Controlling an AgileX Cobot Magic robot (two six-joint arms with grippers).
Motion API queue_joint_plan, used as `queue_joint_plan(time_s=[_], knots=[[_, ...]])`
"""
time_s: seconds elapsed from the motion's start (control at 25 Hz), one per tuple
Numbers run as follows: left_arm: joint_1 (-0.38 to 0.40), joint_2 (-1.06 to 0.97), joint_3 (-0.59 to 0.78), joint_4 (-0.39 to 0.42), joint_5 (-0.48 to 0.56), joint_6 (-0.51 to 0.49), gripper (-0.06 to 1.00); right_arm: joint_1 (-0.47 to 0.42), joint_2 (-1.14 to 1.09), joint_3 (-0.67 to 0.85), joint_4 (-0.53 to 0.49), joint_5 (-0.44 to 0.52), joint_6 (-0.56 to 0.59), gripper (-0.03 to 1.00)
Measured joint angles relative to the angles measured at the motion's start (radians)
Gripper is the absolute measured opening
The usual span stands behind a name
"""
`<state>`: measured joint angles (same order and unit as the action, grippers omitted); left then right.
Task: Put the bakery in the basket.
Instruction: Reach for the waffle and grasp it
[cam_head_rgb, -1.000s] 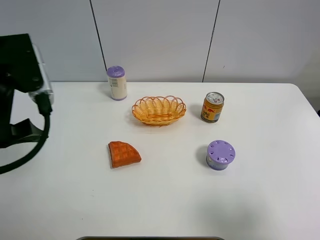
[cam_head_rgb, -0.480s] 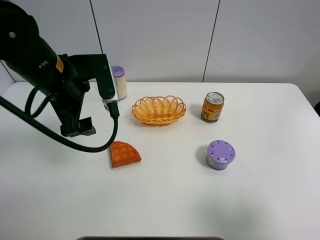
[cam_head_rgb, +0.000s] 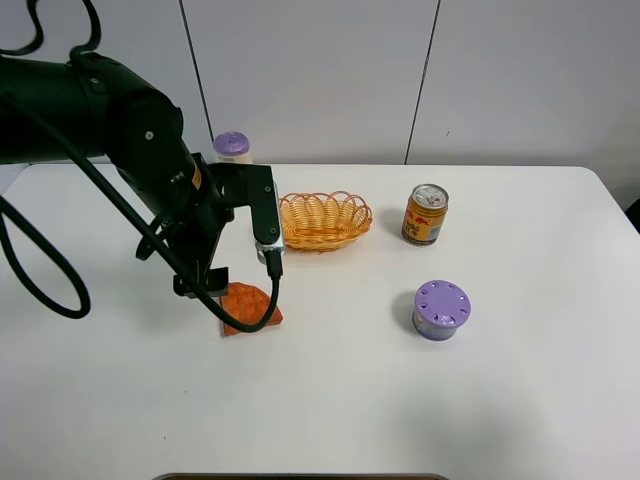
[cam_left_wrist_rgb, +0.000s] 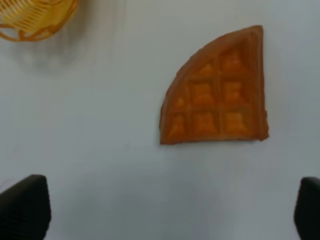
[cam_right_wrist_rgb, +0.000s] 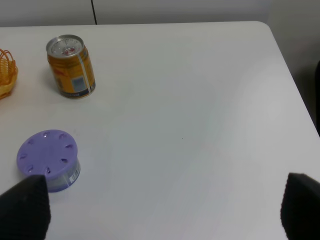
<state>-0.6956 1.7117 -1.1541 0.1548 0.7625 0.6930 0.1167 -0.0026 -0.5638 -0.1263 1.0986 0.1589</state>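
Observation:
The bakery (cam_head_rgb: 254, 310) is an orange-brown waffle wedge lying flat on the white table, left of centre, partly covered by my left arm. The left wrist view shows it whole (cam_left_wrist_rgb: 217, 92). The yellow-orange wicker basket (cam_head_rgb: 328, 220) stands behind it and holds nothing; one edge of it shows in the left wrist view (cam_left_wrist_rgb: 35, 17). My left gripper (cam_head_rgb: 205, 285) is still well above the wedge, open wide and empty (cam_left_wrist_rgb: 165, 210). My right gripper (cam_right_wrist_rgb: 162, 207) is open and empty above the table's right part, and is out of the exterior high view.
An orange drink can (cam_head_rgb: 425, 214) stands right of the basket. A round purple-lidded tin (cam_head_rgb: 441, 309) sits in front of the can. A white bottle with a purple cap (cam_head_rgb: 233, 147) stands at the back, half hidden by my left arm.
My left arm has swung in from the far left and come down over the waffle wedge. The wedge, basket, can and tin have not moved.

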Motion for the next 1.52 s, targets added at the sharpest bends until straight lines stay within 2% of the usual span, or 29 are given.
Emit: queue_joint_plan(time_s=[0.2, 0.72, 1.52], knots=[[0.0, 0.069, 0.0, -0.031, -0.057, 0.002, 1.0, 0.0, 0.0, 0.0, 0.0, 0.0, 0.0, 0.91], [-0.008, 0.21, 0.0, -0.096, -0.121, 0.001, 1.0, 0.0, 0.0, 0.0, 0.0, 0.0, 0.0, 0.91], [-0.008, 0.353, 0.0, -0.106, -0.2, 0.001, 1.0, 0.0, 0.0, 0.0, 0.0, 0.0, 0.0, 0.91]])
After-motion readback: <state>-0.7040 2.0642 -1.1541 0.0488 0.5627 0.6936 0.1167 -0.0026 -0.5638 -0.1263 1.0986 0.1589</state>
